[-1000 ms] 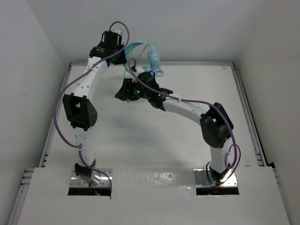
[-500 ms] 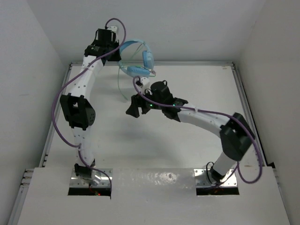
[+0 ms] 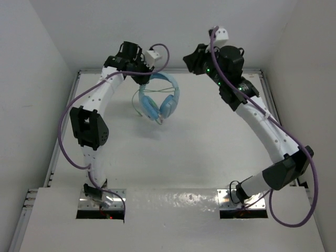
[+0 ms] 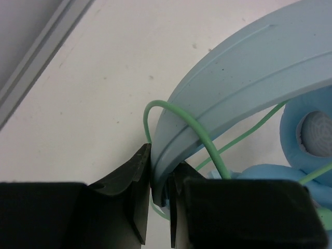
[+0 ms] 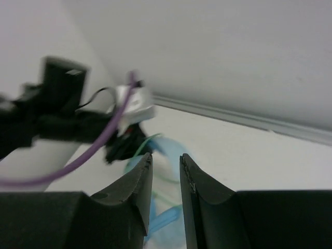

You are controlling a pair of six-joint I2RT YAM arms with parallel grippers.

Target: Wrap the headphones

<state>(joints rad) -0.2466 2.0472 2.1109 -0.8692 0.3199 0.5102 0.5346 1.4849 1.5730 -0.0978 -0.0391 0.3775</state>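
Observation:
The light blue headphones (image 3: 159, 102) hang from my left gripper (image 3: 143, 77), ear cups down, above the table's back left. In the left wrist view my left gripper (image 4: 162, 155) is shut on the headband (image 4: 238, 67). The pale green cable (image 4: 207, 140) loops over the band there, and one padded ear cup (image 4: 311, 129) shows at the right. A cable loop (image 3: 137, 107) hangs beside the cups. My right gripper (image 3: 188, 60) is raised at the back, right of the headphones. Its jaws (image 5: 166, 158) stand slightly apart and hold nothing. The headphones (image 5: 162, 220) show blurred beyond them.
The white table (image 3: 173, 157) is walled in by white panels on three sides, with a metal rail (image 3: 273, 105) along its edges. Purple arm cables (image 3: 65, 126) loop beside both arms. The left arm's wrist (image 5: 62, 111) fills the left of the right wrist view.
My right arm has swung up and away from the headphones to the back right. My left gripper has turned, and the headphones now hang lower with the cups down.

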